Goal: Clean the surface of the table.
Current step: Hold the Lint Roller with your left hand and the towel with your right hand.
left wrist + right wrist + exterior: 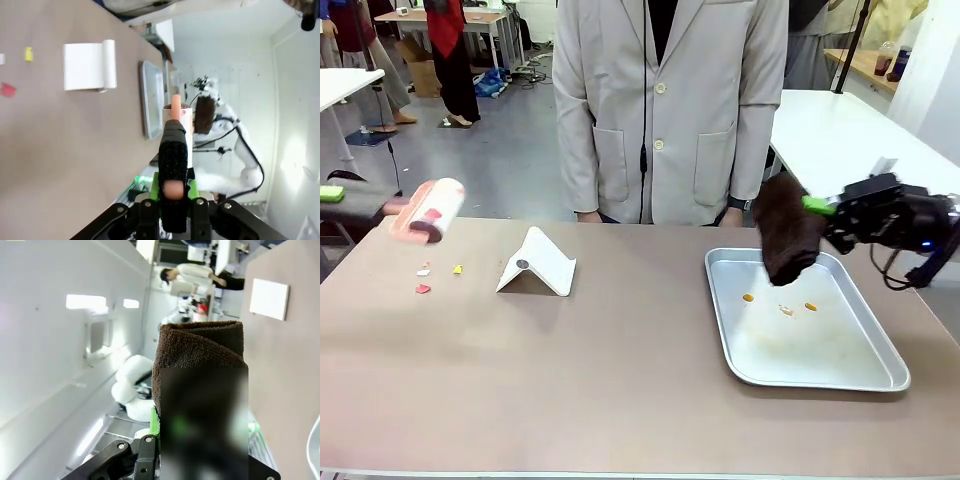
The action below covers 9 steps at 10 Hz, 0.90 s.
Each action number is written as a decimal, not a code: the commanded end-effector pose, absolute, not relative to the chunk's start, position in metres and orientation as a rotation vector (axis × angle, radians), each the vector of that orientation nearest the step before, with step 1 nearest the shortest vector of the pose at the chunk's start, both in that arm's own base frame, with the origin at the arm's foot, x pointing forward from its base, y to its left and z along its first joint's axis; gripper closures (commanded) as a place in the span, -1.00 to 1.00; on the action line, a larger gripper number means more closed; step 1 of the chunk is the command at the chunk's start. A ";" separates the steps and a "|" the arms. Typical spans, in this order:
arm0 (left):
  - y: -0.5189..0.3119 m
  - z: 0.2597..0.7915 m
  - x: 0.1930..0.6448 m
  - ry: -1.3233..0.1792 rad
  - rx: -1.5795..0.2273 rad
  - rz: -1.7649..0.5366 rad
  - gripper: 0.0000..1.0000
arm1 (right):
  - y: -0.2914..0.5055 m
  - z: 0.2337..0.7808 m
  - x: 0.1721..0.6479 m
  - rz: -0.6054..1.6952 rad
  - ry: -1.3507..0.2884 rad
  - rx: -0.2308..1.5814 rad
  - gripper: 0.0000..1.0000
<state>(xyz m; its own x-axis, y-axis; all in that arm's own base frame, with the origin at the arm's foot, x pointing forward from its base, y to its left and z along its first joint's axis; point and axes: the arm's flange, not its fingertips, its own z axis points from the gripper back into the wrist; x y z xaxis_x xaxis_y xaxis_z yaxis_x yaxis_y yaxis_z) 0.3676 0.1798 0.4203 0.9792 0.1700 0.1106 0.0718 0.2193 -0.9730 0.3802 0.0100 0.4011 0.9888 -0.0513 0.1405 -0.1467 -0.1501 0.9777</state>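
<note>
- The desk (620,380) is wide, with a smooth matte brown top. I judge it to be heavy and stiff. It is not a thing to take hold of, so the tools should only be pressed flat on its surface.
- Small scraps lie near the far left corner: a red one (423,289), a white one (423,271) and a yellow one (458,269). They look light and may slide away when pushed.
- A white folded stand (537,263) stands just beside them, toward the middle of the desk.
- The left claw (350,200) comes in high from the left edge. Its fingers are closed on the handle of a lint roller (430,210), and the roll hangs above the far left corner, a little beyond the scraps.
- The right claw (820,207) reaches in level from the right edge. It is clamped on a folded brown cloth (788,240).
- The cloth hangs down over the far part of a metal tray (820,345). I cannot tell if it touches the tray.
- The tray lies on the right side of the desk and has a few crumbs in it.
</note>
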 end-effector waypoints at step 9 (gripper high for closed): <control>0.282 0.388 0.317 -0.334 -1.343 0.206 0.53 | -0.140 0.388 0.342 -0.094 -0.215 1.810 0.76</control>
